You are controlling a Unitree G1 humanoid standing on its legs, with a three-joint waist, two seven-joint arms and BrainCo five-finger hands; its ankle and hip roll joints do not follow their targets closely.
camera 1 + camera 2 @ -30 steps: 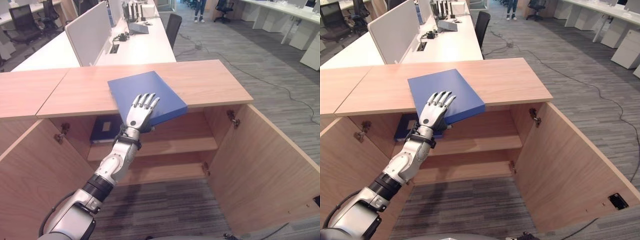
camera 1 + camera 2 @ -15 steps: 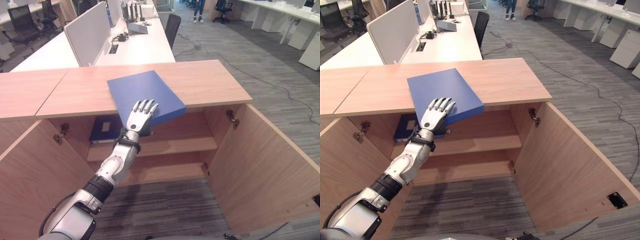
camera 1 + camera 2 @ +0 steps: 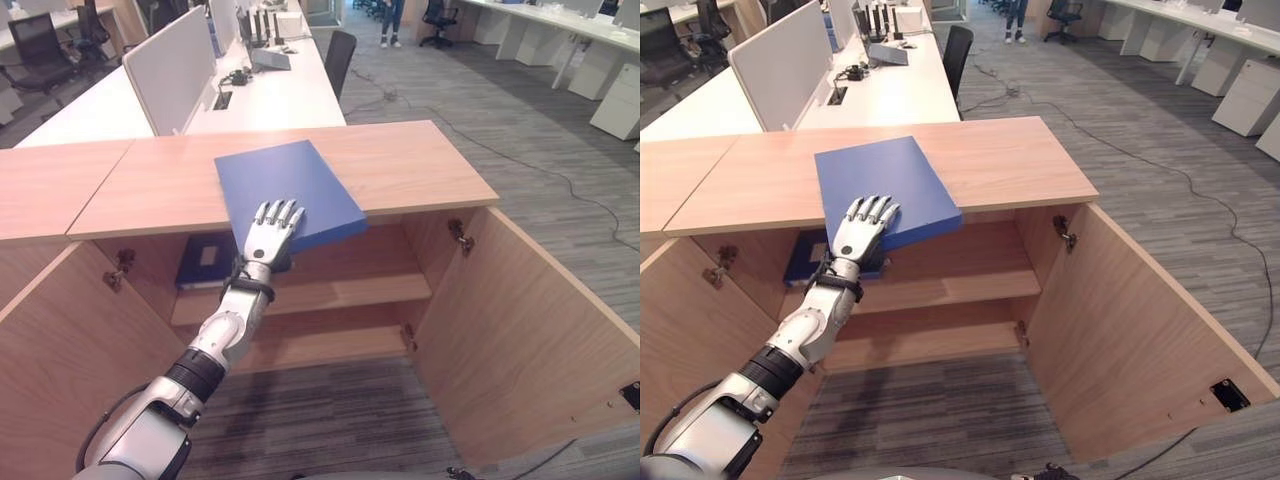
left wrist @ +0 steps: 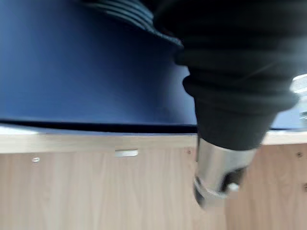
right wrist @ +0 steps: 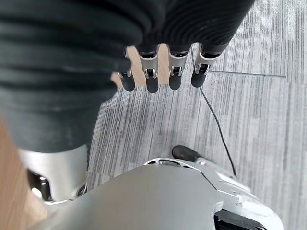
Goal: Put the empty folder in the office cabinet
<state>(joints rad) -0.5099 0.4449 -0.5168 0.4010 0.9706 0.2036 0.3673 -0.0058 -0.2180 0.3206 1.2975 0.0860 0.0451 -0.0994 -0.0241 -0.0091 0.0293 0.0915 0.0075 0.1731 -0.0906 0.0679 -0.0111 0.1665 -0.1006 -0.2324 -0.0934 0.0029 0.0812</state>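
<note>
The flat blue rectangular folder [image 3: 285,192] lies on the light wooden top of the office cabinet [image 3: 420,170], one corner jutting past the front edge. The left hand [image 3: 267,232] rests on the folder's near corner, fingers straight and spread on the cover. The head views show both cabinet doors swung open, two shelves inside, and a second dark blue binder [image 3: 208,258] lying on the upper shelf. The left wrist view adds the folder's underside against the cabinet edge. The right wrist view shows the right hand [image 5: 163,72] with fingers straight and relaxed, holding nothing, above grey carpet [image 5: 249,115].
</note>
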